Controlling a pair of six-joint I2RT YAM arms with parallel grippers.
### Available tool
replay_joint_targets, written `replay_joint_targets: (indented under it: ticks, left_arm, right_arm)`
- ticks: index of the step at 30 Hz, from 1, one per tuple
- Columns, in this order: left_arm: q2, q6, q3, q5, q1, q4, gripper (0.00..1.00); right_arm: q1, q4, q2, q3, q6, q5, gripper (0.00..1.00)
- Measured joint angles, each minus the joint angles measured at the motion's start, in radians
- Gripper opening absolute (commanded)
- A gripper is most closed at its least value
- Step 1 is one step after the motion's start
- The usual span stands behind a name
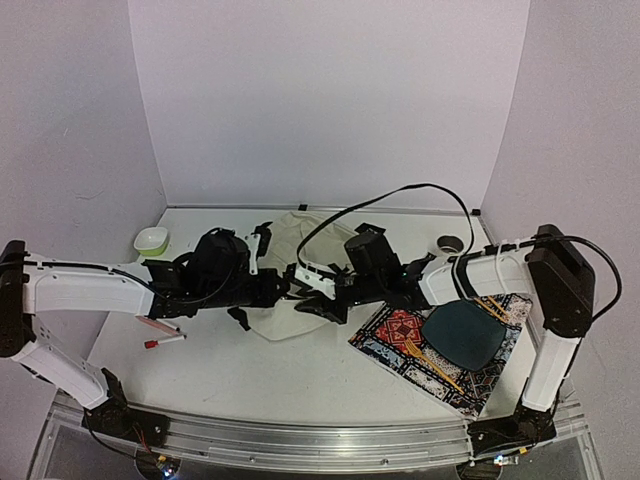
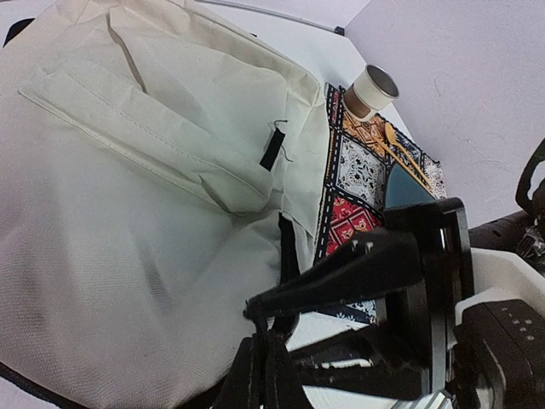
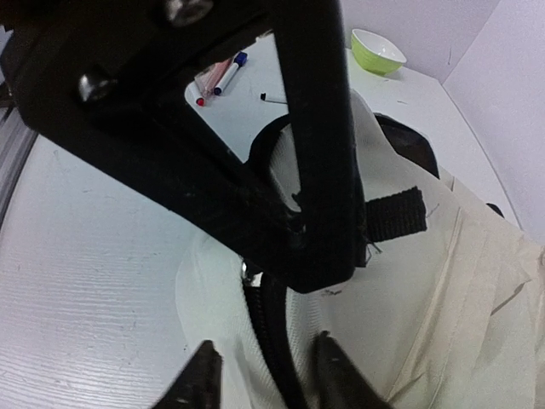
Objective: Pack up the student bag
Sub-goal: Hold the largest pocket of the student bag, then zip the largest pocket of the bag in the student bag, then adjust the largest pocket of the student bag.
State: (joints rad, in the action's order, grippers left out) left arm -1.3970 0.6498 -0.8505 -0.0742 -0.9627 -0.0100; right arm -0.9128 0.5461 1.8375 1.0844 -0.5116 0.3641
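The student bag (image 1: 287, 237) is a soft cream backpack lying flat mid-table; it fills the left wrist view (image 2: 128, 187). My left gripper (image 1: 283, 287) comes in from the left and is shut on the bag's edge beside the black zipper line (image 3: 274, 341); its closed fingers show at the bottom of its own view (image 2: 262, 341). My right gripper (image 1: 310, 300) meets it from the right. It is open (image 3: 268, 371), one finger on each side of the zipper line, just below the silver slider (image 3: 249, 273).
A patterned placemat (image 1: 395, 335) lies at the right with a dark teal plate (image 1: 463, 333) and wooden cutlery (image 1: 432, 364) on it. A paper cup (image 1: 451, 243) stands behind it. A green bowl (image 1: 151, 240) sits at back left, and markers (image 1: 165, 340) lie near the left arm.
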Motion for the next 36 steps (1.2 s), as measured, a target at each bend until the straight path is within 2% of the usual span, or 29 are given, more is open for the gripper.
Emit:
replay_joint_targets:
  ticks: [4, 11, 19, 23, 27, 32, 36]
  left_arm:
    - [0.013, -0.013, 0.0, -0.02, 0.007, 0.012, 0.0]
    - [0.059, -0.024, 0.0, -0.051, 0.059, 0.087, 0.0]
    - [0.216, -0.022, 0.011, -0.041, 0.075, 0.132, 0.0]
    - [0.296, -0.025, 0.041, 0.021, 0.084, 0.132, 0.0]
    - [0.302, -0.023, 0.066, 0.116, 0.118, 0.1, 0.0]
    - [0.236, -0.012, 0.074, 0.15, 0.146, 0.03, 0.0]
    - [0.145, -0.004, 0.056, 0.143, 0.089, -0.009, 0.0]
  right_arm:
    - [-0.002, 0.003, 0.001, 0.001, -0.04, -0.033, 0.01]
    - [-0.018, 0.063, -0.045, -0.047, -0.105, -0.095, 0.0]
    - [-0.012, 0.159, -0.139, -0.091, -0.125, -0.068, 0.0]
    - [-0.012, 0.171, -0.153, -0.087, -0.117, -0.02, 0.05]
    - [-0.009, 0.126, -0.14, -0.059, -0.083, 0.017, 0.11]
    - [0.002, 0.051, -0.055, 0.022, -0.053, 0.013, 0.23]
    - [0.016, 0.001, 0.011, 0.062, -0.024, 0.0, 0.32]
